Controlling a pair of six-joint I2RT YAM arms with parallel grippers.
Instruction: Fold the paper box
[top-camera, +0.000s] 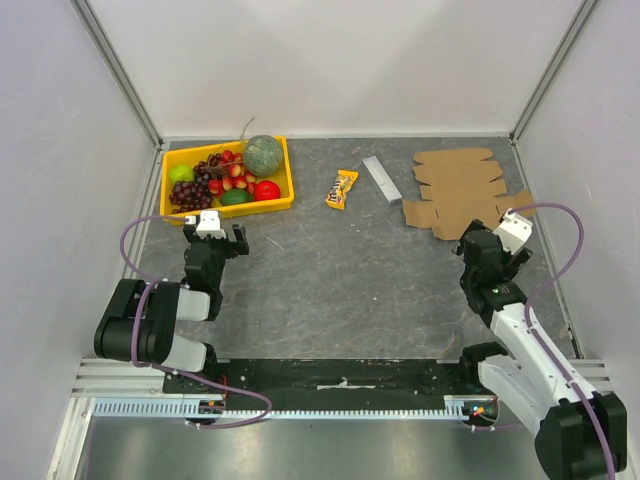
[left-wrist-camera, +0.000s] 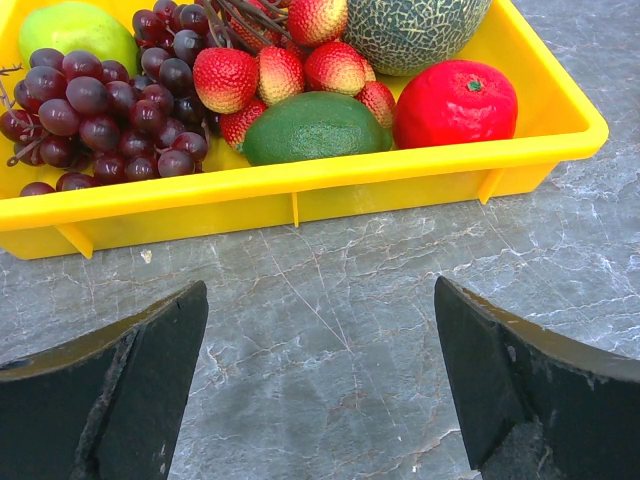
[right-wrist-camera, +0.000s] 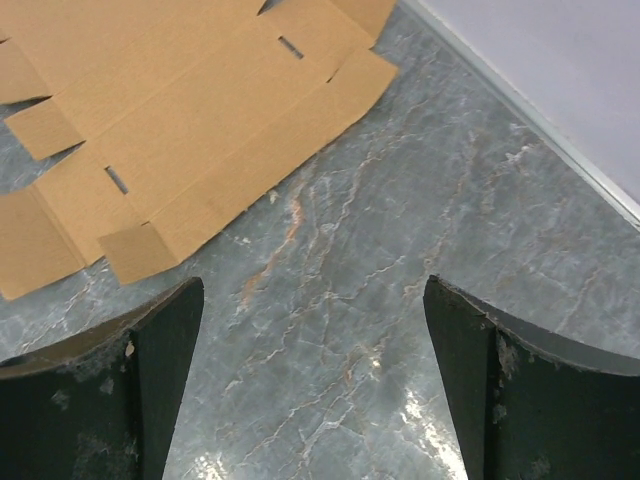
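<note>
The paper box (top-camera: 455, 188) is a flat brown die-cut cardboard sheet with flaps and slots, lying unfolded at the back right of the table. It also shows in the right wrist view (right-wrist-camera: 190, 130), at the upper left. My right gripper (top-camera: 497, 250) is open and empty, just in front of the sheet's near right corner, over bare table (right-wrist-camera: 315, 350). My left gripper (top-camera: 222, 240) is open and empty at the left, just in front of the yellow tray (left-wrist-camera: 320, 185), over bare table (left-wrist-camera: 320, 360).
The yellow tray (top-camera: 282, 175) at the back left holds grapes, strawberries, a melon, an avocado and a red fruit. A snack packet (top-camera: 342, 188) and a small grey bar (top-camera: 381, 178) lie at the back middle. Grey walls close in the sides and back.
</note>
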